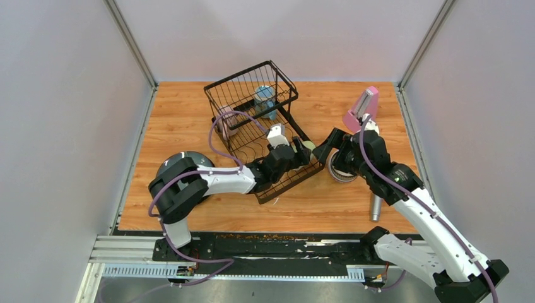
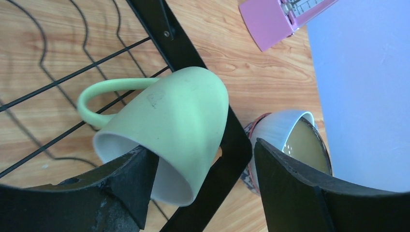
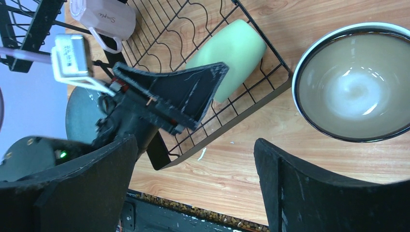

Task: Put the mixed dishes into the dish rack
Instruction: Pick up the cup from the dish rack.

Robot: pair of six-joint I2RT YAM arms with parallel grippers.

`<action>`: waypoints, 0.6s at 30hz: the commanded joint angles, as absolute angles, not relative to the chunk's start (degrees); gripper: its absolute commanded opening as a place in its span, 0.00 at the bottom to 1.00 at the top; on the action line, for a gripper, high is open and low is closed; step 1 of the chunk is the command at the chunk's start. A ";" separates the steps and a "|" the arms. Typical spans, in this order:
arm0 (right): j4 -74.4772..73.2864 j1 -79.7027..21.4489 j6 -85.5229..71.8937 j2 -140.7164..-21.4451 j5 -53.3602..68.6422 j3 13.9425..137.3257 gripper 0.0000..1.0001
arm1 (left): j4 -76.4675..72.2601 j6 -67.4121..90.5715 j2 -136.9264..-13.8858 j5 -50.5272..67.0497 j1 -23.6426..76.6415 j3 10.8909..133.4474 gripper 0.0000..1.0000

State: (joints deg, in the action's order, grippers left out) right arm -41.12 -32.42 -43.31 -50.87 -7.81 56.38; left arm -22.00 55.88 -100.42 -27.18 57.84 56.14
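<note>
Tabletop (image 1: 189,113): arm (image 1: 221,180) outstretched, left tool (image 2: 203,152) perhaps touching mug (image 2: 179,111).

The pale-green mug (image 2: 169,121) lies on its side across the dish rack (image 2: 179,48) frame, within the spread left claw (image 2: 203,162).

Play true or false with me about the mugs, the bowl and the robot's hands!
1. The green mug lies on its side on the dish rack. True.
2. The bowl is inside the rack. False: it stands on the table beside the rack.
3. The right hand is open. True.
4. The pink mug is on the table. False: it lies in the rack.
5. The left hand is shut tight. False: it is open.
</note>
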 commanded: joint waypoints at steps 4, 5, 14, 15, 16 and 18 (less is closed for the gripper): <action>-41.32 -32.17 -43.99 -48.72 -8.57 56.64 0.92 | -35.41 57.68 -106.87 -22.12 57.22 56.55 0.69; -41.32 -32.16 -43.95 -48.62 -8.75 56.52 0.92 | -36.76 57.76 -107.09 -22.10 57.22 56.14 0.62; -41.16 -32.16 -43.68 -50.71 -8.93 56.26 0.92 | -37.16 51.30 -101.49 -22.54 57.22 53.03 0.02; -41.18 -32.09 -43.48 -51.27 -9.02 56.23 0.92 | -36.73 49.39 -100.49 -22.11 57.22 52.88 0.00; -41.02 -32.08 -43.32 -51.69 -8.98 56.15 0.93 | -36.56 48.42 -98.40 -21.69 57.19 52.66 0.00; -40.39 -31.76 -42.50 -52.47 -7.85 55.97 0.94 | -36.32 45.21 -95.03 -19.75 57.17 52.32 0.00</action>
State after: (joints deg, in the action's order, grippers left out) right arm -41.47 -32.40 -43.42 -51.11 -8.10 56.23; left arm -33.98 52.23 -103.83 -21.02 57.25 52.53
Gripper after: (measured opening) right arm 0.926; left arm 0.166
